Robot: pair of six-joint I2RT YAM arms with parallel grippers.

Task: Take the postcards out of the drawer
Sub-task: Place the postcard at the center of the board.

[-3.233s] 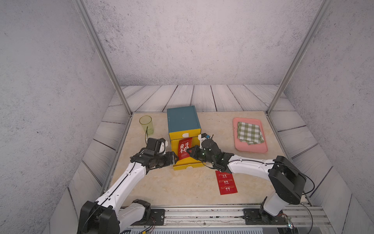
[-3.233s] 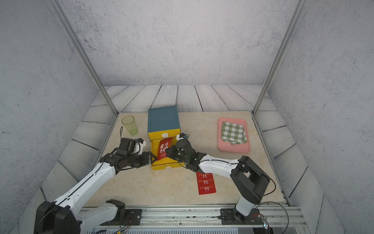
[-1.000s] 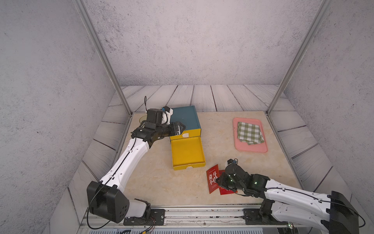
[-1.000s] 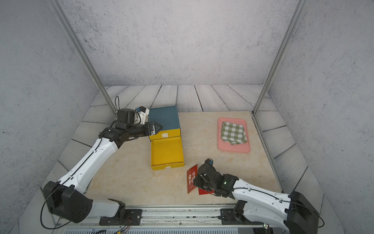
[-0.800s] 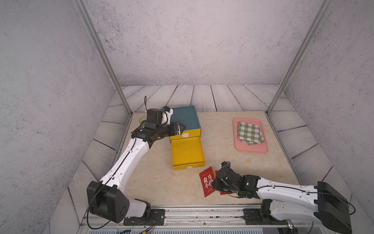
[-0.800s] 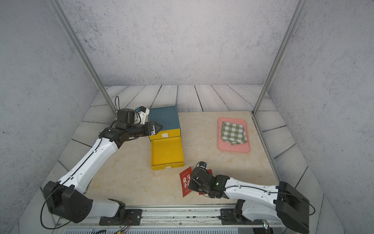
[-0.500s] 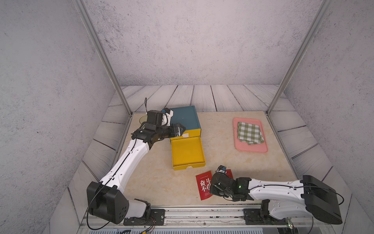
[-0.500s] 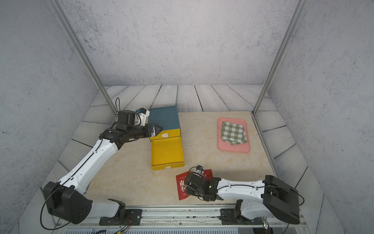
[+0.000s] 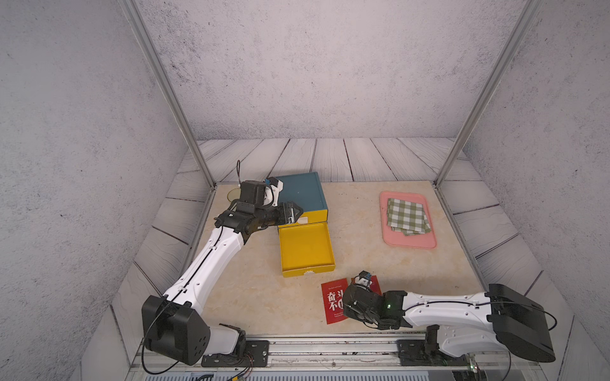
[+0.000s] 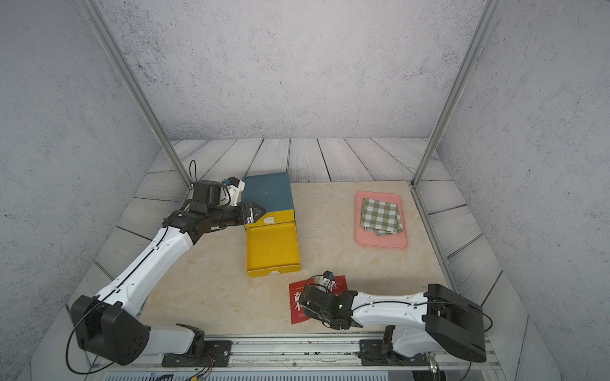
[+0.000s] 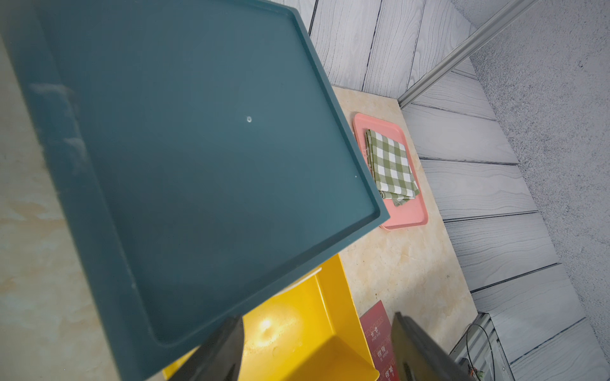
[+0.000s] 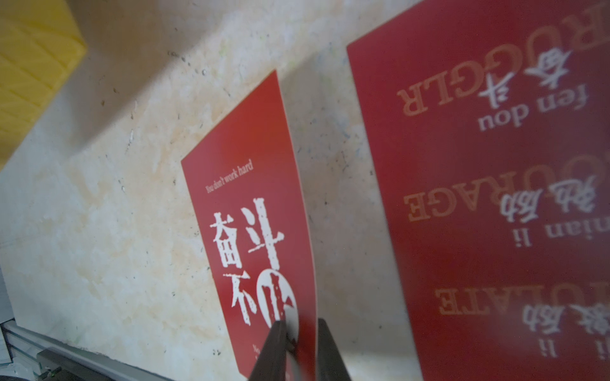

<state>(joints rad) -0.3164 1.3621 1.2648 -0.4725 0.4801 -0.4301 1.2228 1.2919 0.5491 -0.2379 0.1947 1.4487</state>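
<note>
Top views overhead from front (same scene); wrists close, sharing postcards (image 12: 257, 231).

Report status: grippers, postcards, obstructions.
Left gripper open beside cabinet. Right gripper barely parted over a postcard on table. Drawer empty, second postcard alongside. Nothing in the way.

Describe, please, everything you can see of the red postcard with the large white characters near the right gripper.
The postcard is a thin red rectangular card, seemingly glossy paper, with large white Chinese characters and small white lettering. It lies print-side up, slightly bowed, on the beige table before the open yellow drawer, apart from a second red card. The right gripper has its fingers astride one long edge; whether they grip it I cannot tell.
</note>
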